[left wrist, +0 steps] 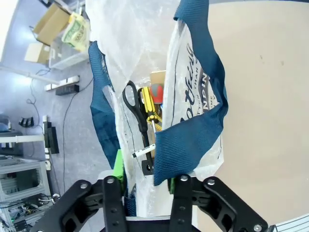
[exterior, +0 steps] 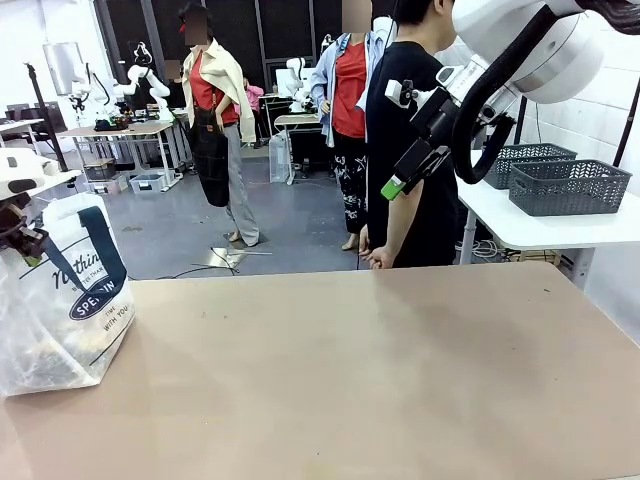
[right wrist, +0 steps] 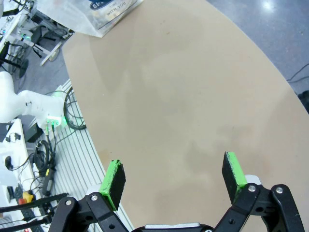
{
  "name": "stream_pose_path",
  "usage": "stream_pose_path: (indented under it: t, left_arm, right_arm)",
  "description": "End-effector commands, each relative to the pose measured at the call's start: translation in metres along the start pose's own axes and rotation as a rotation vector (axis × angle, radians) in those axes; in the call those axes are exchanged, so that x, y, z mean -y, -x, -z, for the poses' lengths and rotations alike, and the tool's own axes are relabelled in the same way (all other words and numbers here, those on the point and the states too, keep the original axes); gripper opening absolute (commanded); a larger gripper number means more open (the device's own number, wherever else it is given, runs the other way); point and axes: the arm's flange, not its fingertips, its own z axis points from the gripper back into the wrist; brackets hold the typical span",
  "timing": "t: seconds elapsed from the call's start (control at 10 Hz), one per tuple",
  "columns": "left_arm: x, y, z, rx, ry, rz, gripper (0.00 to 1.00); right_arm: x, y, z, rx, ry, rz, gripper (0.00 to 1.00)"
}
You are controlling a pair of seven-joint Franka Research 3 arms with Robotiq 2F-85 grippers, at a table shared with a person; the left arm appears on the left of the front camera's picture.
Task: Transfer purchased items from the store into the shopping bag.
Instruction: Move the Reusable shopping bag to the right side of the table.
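The shopping bag point(exterior: 60, 300) is sitting at the table's point(exterior: 380, 380) left edge, holding scissors point(left wrist: 135, 108). The left gripper point(left wrist: 145, 191) is straddling its rim; its grip cannot be judged. The right gripper point(right wrist: 174, 181) is hanging open, empty. Lifting could snag the handle point(left wrist: 193, 140) and topple the bag.

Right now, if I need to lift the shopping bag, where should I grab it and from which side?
Take the navy strap handle, coming straight down from above. The shopping bag stands upright at the table's left edge; its strap hangs down outside the open top, whereas the thin clear walls look slippery. The left gripper already straddles that strap.
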Motion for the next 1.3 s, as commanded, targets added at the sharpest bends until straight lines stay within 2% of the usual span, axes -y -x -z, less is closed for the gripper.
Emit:
stream_pose_path:
  t: [0.0, 0.8, 0.9, 1.1, 1.2]
  left_arm:
    - [-0.001, -0.002, -0.012, -0.007, -0.001, -0.025, 1.00]
    - [0.008, -0.004, -0.049, 0.010, 0.022, 0.018, 1.00]
    - [0.009, -0.005, -0.056, 0.016, 0.042, 0.041, 1.00]
    - [0.008, -0.012, -0.072, 0.028, 0.174, 0.145, 1.00]
    - [0.007, -0.020, -0.075, 0.075, 0.217, 0.197, 1.00]
  right_arm:
    - [-0.002, -0.001, 0.000, 0.007, -0.014, 0.018, 1.00]
    - [-0.002, -0.001, 0.000, 0.007, -0.014, 0.018, 1.00]
    - [-0.002, -0.001, 0.000, 0.007, -0.014, 0.018, 1.00]
    - [-0.002, -0.001, 0.000, 0.007, -0.014, 0.018, 1.00]
    - [-0.002, -0.001, 0.000, 0.007, -0.014, 0.018, 1.00]
